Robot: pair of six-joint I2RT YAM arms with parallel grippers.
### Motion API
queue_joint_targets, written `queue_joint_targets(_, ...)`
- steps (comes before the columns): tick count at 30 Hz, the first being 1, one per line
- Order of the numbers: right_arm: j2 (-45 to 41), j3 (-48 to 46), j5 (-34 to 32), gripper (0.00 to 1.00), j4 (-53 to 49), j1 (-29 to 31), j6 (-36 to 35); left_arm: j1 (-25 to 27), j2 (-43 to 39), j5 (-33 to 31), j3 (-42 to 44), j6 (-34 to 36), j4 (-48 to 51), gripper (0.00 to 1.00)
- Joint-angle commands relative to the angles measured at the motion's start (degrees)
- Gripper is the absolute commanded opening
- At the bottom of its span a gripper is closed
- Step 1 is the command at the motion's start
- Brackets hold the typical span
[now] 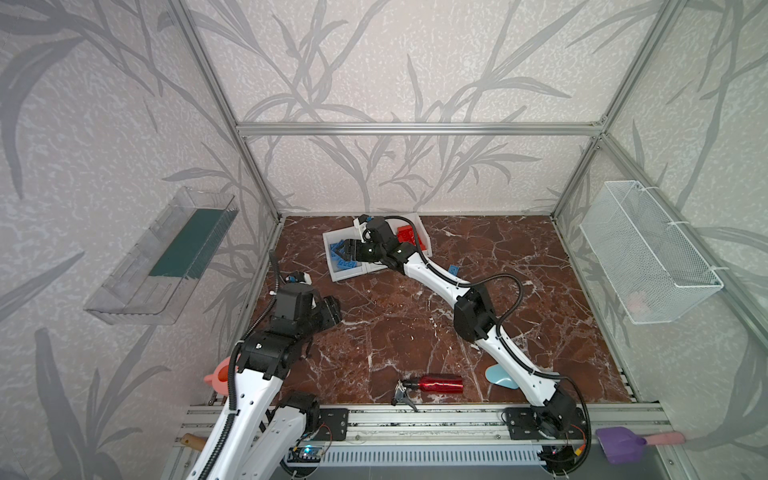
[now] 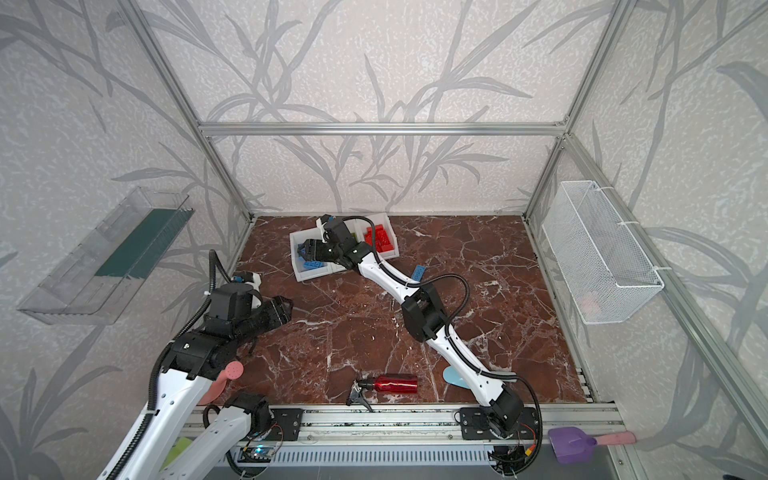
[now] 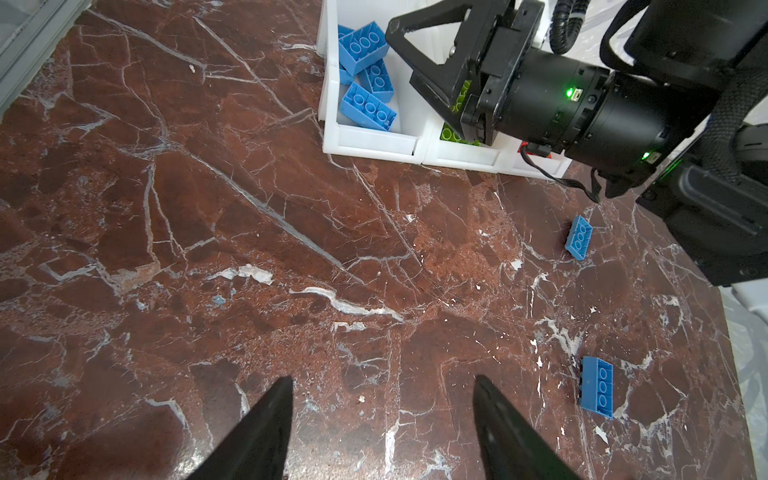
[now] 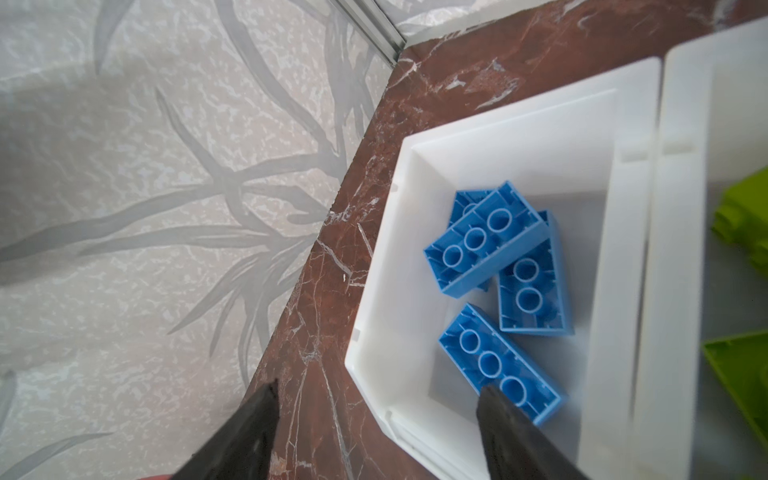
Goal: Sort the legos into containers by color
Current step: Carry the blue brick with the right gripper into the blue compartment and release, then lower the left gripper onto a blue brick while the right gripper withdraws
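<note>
right gripper (image 4: 378, 386), jaws spread wide and empty, hovers over blue legos (image 4: 486, 241).

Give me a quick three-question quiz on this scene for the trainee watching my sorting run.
1. True or false: the right gripper is clamped on a lego.
2. Which colour lies in the bin below it? A red, B blue, C green.
3. In the left wrist view, how many blue legos lie loose on the table?
Key: 1 false, its jaws stand open and empty. 2 B. 3 two.
</note>
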State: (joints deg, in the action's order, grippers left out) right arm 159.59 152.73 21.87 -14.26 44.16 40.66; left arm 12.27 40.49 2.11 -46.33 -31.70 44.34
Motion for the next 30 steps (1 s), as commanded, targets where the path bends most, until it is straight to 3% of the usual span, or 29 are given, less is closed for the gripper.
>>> queue_joint_targets(1,-7.9,-2.4,3.5,0.76,1.1,-1.1,-2.1,0.1,0.4,1.4,-0.2,0.2,-0.1,0.69)
queue_joint_targets(6,-17.6,-14.2,7.8,0.76,4.6,-3.3,-5.4,0.2,3.9,7.4,-1.7,1.7,-4.7,0.71)
queue_joint_targets(9,-24.8,-23.8,9.2,0.76,7.4,-5.2,-6.0,1.6,8.3,7.6,-4.0,2.2,-6.5,0.72)
queue_joint_targets(18,-52.3,-67.4,8.2,0.75,22.7,-15.4,-1.0,12.3,24.9,2.4,-10.9,0.0,-12.2,0.73)
queue_joint_targets(24,-70.3,-89.3,3.0,0.75,19.1,-23.4,-1.6,17.6,38.2,2.0,-17.3,0.1,-14.8,0.73)
queue_joint_targets(30,-86.0,-103.8,-0.3,0.78,9.9,-32.6,-4.6,20.3,51.3,3.0,-25.0,0.3,-17.7,0.79)
